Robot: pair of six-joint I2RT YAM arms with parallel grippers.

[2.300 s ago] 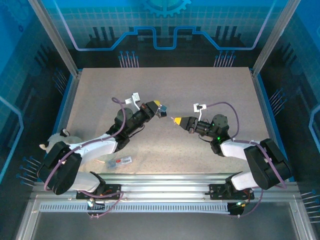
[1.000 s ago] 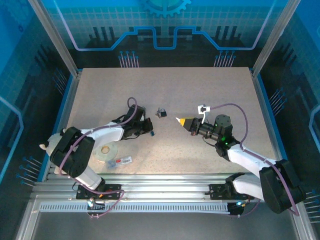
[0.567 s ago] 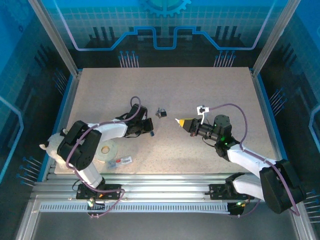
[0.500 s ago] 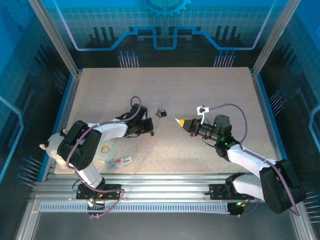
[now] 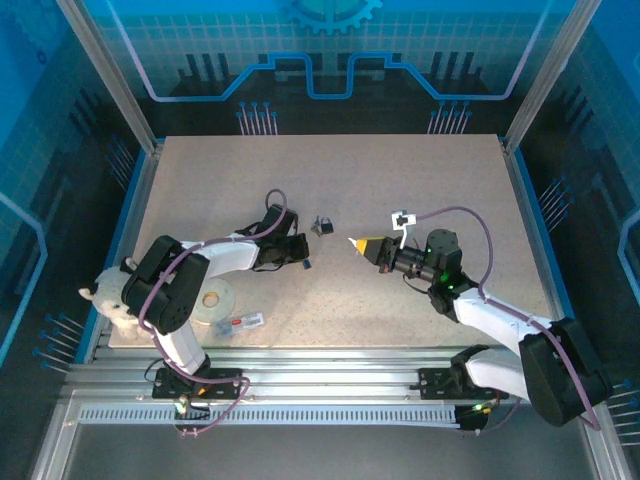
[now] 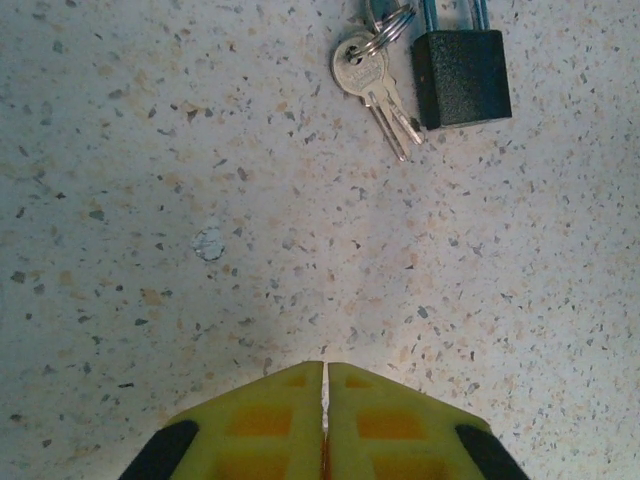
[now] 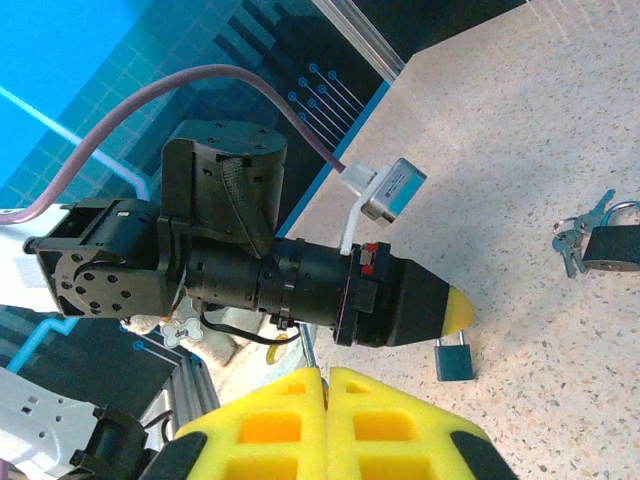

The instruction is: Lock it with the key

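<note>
A black padlock (image 6: pixel 460 75) lies flat on the speckled table, with a ring of silver keys (image 6: pixel 375 85) touching its left side. In the top view the padlock (image 5: pixel 322 226) sits between the two grippers. My left gripper (image 6: pixel 325 395) is shut and empty, low over the table, a short way short of the keys. A small blue padlock (image 7: pixel 453 360) lies just beside its tip (image 5: pixel 300 256). My right gripper (image 7: pixel 327 385) is shut on a thin silver key. It hovers to the right of the black padlock (image 7: pixel 610 247), pointing left (image 5: pixel 353 242).
A tape roll (image 5: pixel 210 299) and a small clear packet (image 5: pixel 245 321) lie near the table's front left corner, beside a white figure (image 5: pixel 103 296). Metal frame posts and blue panels ring the table (image 5: pixel 400 170). Open tabletop stretches behind the padlock.
The left gripper, earlier raised at the black padlock, now lies low and drawn back beside the blue padlock. Its elbow has shifted right over the last second. The right gripper has barely moved.
</note>
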